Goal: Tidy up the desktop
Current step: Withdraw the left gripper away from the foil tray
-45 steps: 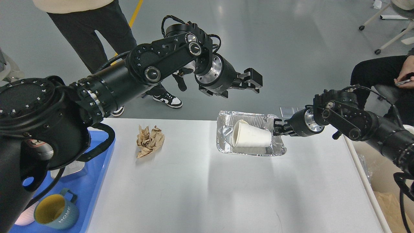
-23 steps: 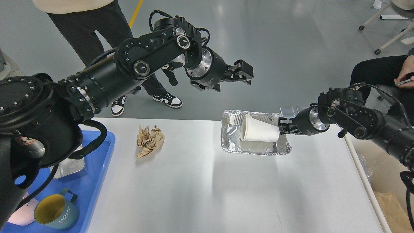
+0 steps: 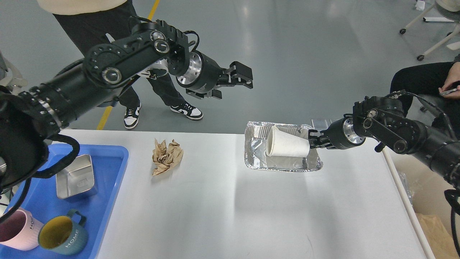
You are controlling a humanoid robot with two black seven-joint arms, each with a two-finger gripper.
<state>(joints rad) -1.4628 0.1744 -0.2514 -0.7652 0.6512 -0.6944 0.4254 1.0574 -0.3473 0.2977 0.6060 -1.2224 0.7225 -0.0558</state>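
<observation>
The white desktop (image 3: 230,208) holds a crumpled brown paper (image 3: 166,156) left of the middle. A foil tray (image 3: 257,151) is held in the air over the far right part, with a white paper cup (image 3: 287,145) lying on its side in it. My right gripper (image 3: 313,140) is at the tray's right rim, against the cup's base, and looks shut on the rim. My left gripper (image 3: 230,82) is open and empty, high in the air beyond the desktop's far edge, up and left of the foil tray.
A blue tray (image 3: 107,201) at the front left holds a metal box (image 3: 75,177), a pink mug (image 3: 18,230) and a teal mug (image 3: 63,233). A cream bin (image 3: 427,201) with brown paper stands off the right edge. One person stands behind, another sits at the right.
My left arm has swung left and back, and its gripper has moved away from above the foil tray. The foil tray and cup have shifted slightly right with my right gripper.
</observation>
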